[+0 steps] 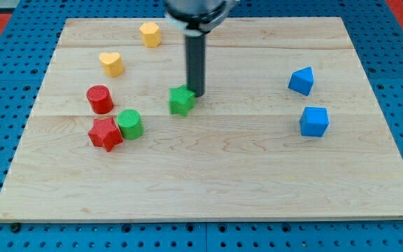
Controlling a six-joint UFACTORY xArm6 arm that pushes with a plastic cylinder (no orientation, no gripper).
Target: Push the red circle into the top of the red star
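Note:
The red circle (100, 99) stands at the board's left, just above the red star (105, 134), with a small gap between them. A green circle (129, 124) touches the star's right side. My tip (197, 94) is near the middle of the board, right beside the upper right of a green star (181, 100). The tip is well to the right of the red circle.
A yellow heart (111, 64) and a yellow hexagon (150, 33) sit at the upper left. A blue triangle (301, 80) and a blue block (314, 121) sit at the right. The wooden board (243, 175) lies on a blue pegboard.

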